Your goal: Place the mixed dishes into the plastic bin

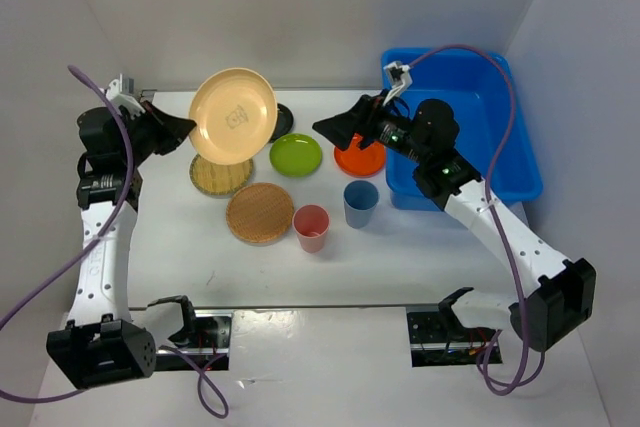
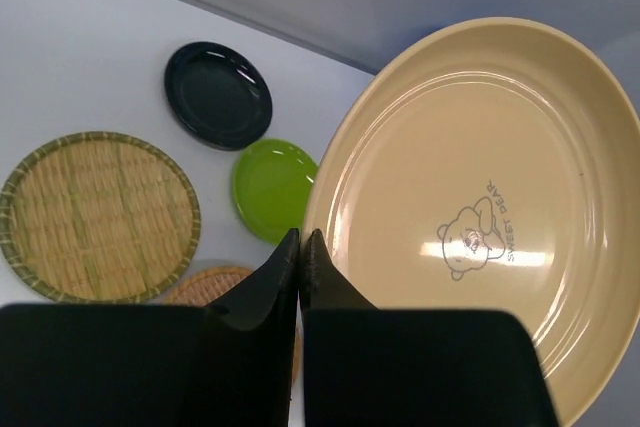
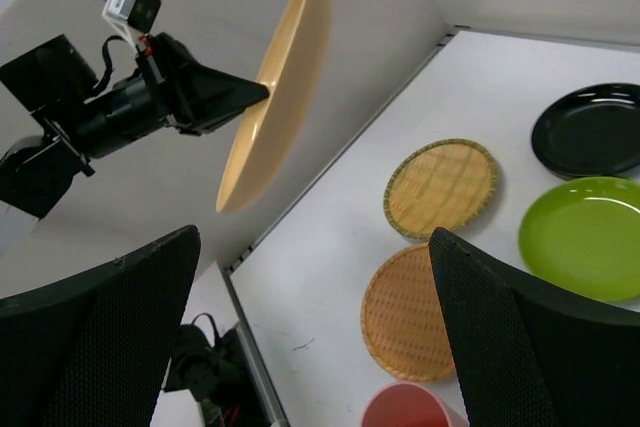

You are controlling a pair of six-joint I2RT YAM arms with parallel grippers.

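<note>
Gripping the tan plate (image 1: 233, 115) tight by its rim with the left gripper (image 1: 192, 127), right gripper (image 1: 322, 129) spread wide. Next, probably: passing it across to the right gripper.

I read this as a robotics lab cell; the white worktop (image 1: 420, 257) is boxed in by plain white panels (image 1: 320, 7) (back and both sides); my left arm (image 1: 100, 247) and right arm (image 1: 490, 222) are bolted at its near edge; a purple cable (image 1: 462, 46) loops loose overhead; a lime green plate (image 1: 296, 154) and blue plastic bin (image 1: 500, 127) sit there, household ware on a bare test bench.
</note>
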